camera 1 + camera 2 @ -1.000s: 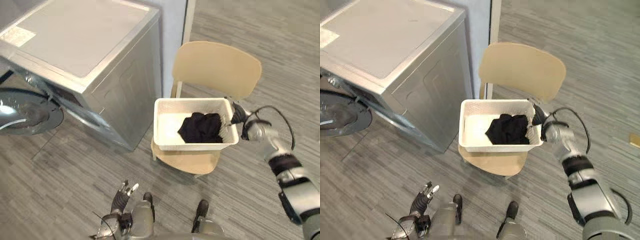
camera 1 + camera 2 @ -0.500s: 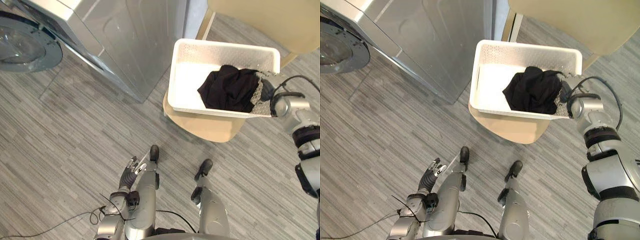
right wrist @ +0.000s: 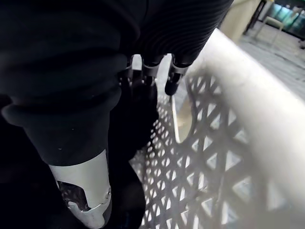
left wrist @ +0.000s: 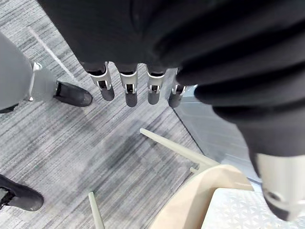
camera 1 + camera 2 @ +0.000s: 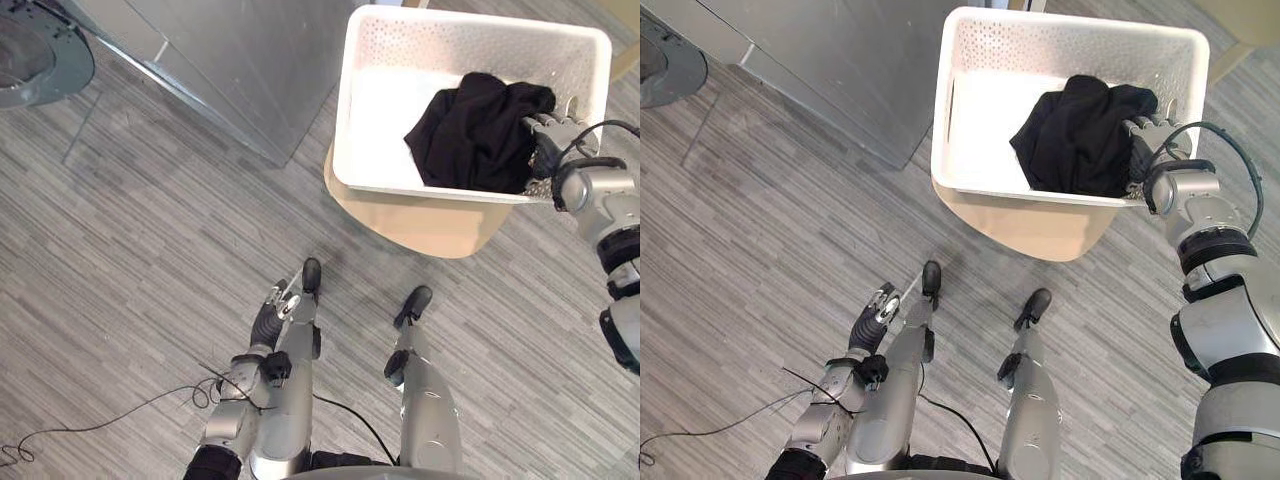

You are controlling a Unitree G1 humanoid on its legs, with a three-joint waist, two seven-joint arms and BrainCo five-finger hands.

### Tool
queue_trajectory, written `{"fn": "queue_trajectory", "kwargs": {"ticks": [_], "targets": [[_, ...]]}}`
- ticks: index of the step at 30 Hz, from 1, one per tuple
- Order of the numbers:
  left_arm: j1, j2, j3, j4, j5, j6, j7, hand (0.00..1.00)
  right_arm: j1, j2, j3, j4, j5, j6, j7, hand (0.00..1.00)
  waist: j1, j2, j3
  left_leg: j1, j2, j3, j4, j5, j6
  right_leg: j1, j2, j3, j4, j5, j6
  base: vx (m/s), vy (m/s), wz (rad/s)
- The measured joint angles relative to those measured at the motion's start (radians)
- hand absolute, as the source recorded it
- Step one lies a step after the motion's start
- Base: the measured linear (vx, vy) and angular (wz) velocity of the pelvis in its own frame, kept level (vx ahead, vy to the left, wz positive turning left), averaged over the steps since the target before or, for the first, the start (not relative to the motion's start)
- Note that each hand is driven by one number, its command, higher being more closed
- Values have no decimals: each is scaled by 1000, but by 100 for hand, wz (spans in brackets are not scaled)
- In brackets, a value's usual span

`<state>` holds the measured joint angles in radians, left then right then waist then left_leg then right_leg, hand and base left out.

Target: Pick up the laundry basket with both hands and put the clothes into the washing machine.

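A white perforated laundry basket (image 5: 345,120) stands on a beige chair seat (image 5: 420,225), with a heap of black clothes (image 5: 475,130) in its right half. My right hand (image 5: 550,140) reaches over the basket's right rim. In the right wrist view its fingers (image 3: 174,81) lie straight along the inside of the lattice wall (image 3: 205,157), beside the black cloth. My left hand (image 5: 272,315) hangs low beside my left leg, well short of the basket, its fingers (image 4: 128,90) straight and holding nothing.
The silver washing machine (image 5: 220,60) stands at the upper left, left of the chair, its round door (image 5: 35,60) swung open at the far left. Grey plank floor lies between me and the chair. A chair leg (image 4: 176,148) shows in the left wrist view.
The camera has tilted down and come closer, so basket and chair sit higher and larger. My right hand stays at the basket's right wall. The left hand still hangs low.
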<state>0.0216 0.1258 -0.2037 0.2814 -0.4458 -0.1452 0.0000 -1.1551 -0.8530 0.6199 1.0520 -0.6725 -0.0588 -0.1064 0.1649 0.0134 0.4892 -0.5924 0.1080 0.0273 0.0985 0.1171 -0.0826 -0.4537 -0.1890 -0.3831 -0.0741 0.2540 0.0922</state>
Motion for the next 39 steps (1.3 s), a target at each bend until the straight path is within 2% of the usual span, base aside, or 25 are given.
{"fn": "queue_trajectory", "kwargs": {"ticks": [4, 5, 10, 16, 21, 24, 27, 32, 34, 36, 39], "targets": [[-41, -5, -29, -3, -53, -17, -1, 0, -43, -29, 9, 5, 38, 1, 2, 0, 15, 3, 8, -36, 8, -17, -32, 26, -7, -38, 12, -11, -6, 2, -2, 0, -1, 6], [-53, -6, -32, -5, -56, -17, -1, 0, -56, -28, 14, 16, 45, 2, 2, 100, 16, 3, 9, -49, 10, -28, -35, 34, -10, -41, 17, -22, -16, 5, -4, 3, -2, 17], [-75, -40, -37, -19, -64, -19, -1, 0, -71, -23, 26, 24, 106, 25, 1, 100, 44, 4, 10, -63, 16, -40, -64, 55, -18, -60, 27, -29, -23, 5, -6, 0, 2, 4], [-80, -64, -38, -25, -64, -19, 1, 0, -73, 4, 15, 18, 144, 24, -3, 100, 46, 3, 10, -64, 22, -44, -67, 57, -21, -58, 32, -27, -23, 5, -6, -3, 40, 2], [-80, -61, -18, -46, -63, -19, 5, 0, -56, 27, -44, -8, 153, 24, -6, 100, 44, 0, 12, -41, 37, -40, -79, 69, -27, -44, 46, -22, -23, 5, -6, -23, 24, -5], [-80, -62, -19, -47, -62, -18, 9, 0, -40, 32, -123, -34, 163, 27, -14, 100, 38, 0, 12, 17, 45, -38, -115, 83, -32, -4, 53, -21, -23, 5, -6, -20, 17, -2], [-78, -59, -2, -54, -61, -18, 23, 0, -34, 31, -216, -105, 214, 37, -33, 100, 19, -3, 11, 76, 49, -34, -143, 90, -33, 41, 57, -20, -23, 5, -6, -51, 32, 0], [-77, -35, 20, -58, -50, -16, 23, 0, 2, 28, -371, -299, 276, 43, -92, 100, -12, -10, 8, 156, 49, -20, -169, 96, -33, 102, 58, -6, -23, -4, -5, -58, 25, -3], [-76, -29, 42, -58, -43, -14, 25, 0, 68, 28, -488, -430, 311, 45, -127, 100, -20, -13, 6, 191, 49, -15, -169, 95, -33, 136, 59, -2, -23, -8, 0, -22, 7, 1], [-36, -18, 68, -63, -27, -13, 26, 0, 174, 89, -617, -564, 331, 45, -174, 100, -30, -56, -51, 211, 50, 4, -169, 92, -36, 146, 62, 11, -23, -16, 2, 1, 10, -14], [-2, -13, 98, -63, -14, -7, 27, 0, 300, 175, -758, -727, 351, 43, -224, 100, -45, -94, -85, 257, 52, 12, -169, 79, -38, 186, 65, 21, -23, -27, -3, 36, 0, -10]]}}
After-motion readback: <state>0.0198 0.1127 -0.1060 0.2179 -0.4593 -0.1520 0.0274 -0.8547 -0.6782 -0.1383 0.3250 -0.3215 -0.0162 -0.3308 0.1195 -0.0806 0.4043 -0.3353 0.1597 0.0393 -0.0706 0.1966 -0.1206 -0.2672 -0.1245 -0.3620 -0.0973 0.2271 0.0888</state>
